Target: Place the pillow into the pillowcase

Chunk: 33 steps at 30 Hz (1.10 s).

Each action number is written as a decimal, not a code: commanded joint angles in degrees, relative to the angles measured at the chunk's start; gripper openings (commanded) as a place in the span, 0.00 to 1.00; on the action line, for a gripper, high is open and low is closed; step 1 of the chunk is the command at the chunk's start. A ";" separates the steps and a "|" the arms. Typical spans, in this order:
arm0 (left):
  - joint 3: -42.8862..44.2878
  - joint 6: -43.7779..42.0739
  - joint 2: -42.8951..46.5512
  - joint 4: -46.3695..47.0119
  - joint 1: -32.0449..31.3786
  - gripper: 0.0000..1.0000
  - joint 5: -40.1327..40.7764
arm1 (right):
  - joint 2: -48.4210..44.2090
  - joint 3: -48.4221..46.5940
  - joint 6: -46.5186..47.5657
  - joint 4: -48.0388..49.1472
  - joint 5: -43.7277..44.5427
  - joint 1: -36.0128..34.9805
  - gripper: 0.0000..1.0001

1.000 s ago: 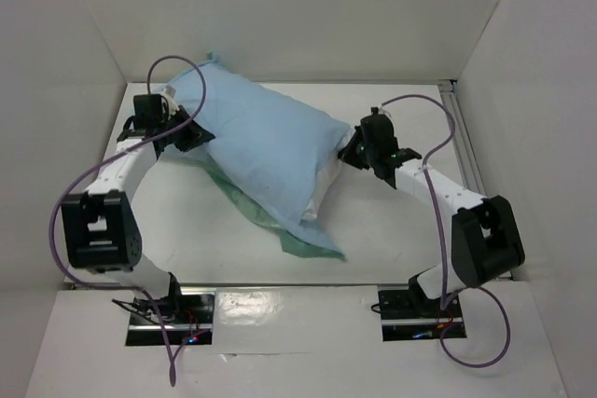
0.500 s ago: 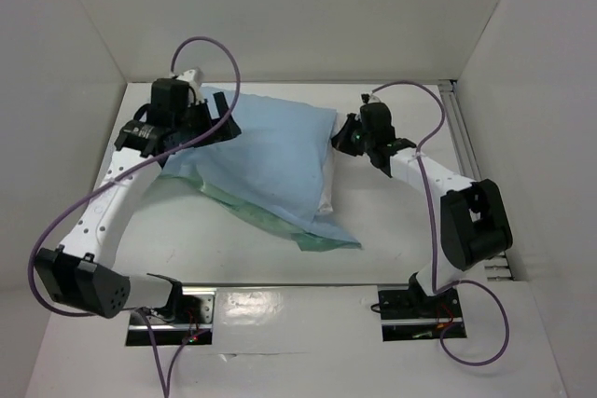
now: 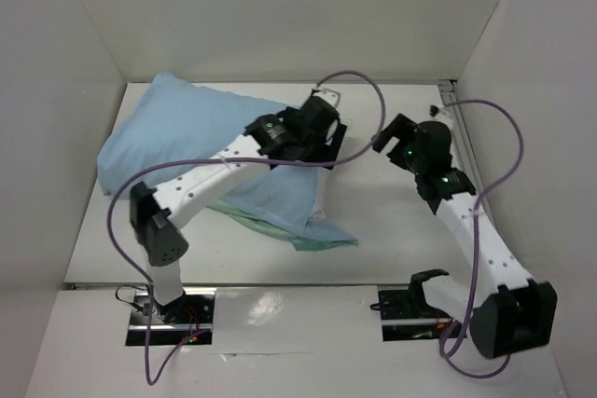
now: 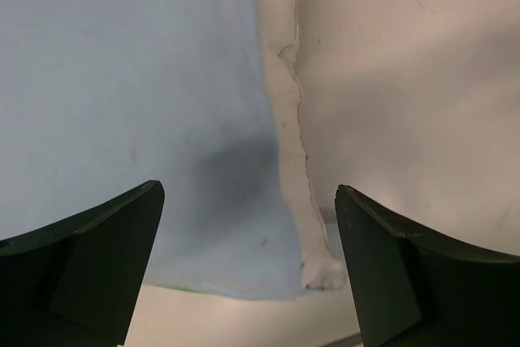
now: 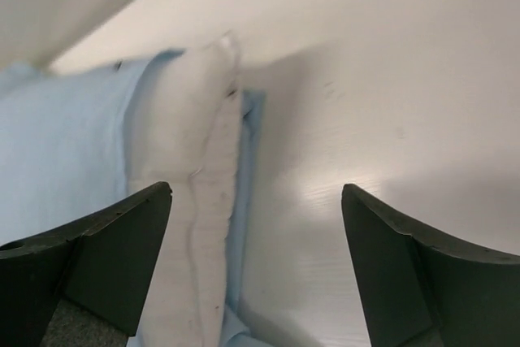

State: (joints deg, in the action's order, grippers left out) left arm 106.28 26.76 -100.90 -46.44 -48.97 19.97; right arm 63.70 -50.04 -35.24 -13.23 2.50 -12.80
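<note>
**Pillow at the case mouth.** The pillow [image 3: 322, 199], nearly all sheathed in the pillowcase [image 3: 187, 123], lies on the left half of the table [image 3: 392, 221]. Its long axis runs from 10 to 4 o'clock in the top view, and only a white strip shows at the mouth. The left gripper [image 3: 324, 144] hangs over that strip and is the nearer one, its jaws wide and empty. The right gripper [image 3: 387, 135] has the strip at its 8 o'clock, stands apart from it, and is likewise wide and empty.
</note>
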 commanded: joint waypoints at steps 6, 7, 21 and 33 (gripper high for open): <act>13.86 -1.89 -17.73 -8.94 -5.08 1.00 20.18 | -12.53 7.84 -1.49 -14.44 2.24 9.46 0.93; 13.87 -1.89 -20.80 -10.24 -5.08 1.00 22.03 | -13.33 8.38 -1.49 -14.45 1.72 9.98 0.93; 19.18 -1.36 -10.31 -11.27 1.32 0.00 1.04 | -14.49 9.96 0.44 -9.02 -11.09 10.51 0.68; -0.18 2.68 15.03 7.04 22.60 0.00 -36.74 | 1.32 2.59 -9.93 16.82 -13.76 -12.94 0.49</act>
State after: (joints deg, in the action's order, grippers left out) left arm 108.47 27.31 -85.95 -48.93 -26.20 -3.03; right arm 61.78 -43.05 -42.50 -7.31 -12.71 -22.83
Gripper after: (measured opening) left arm 0.052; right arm 0.493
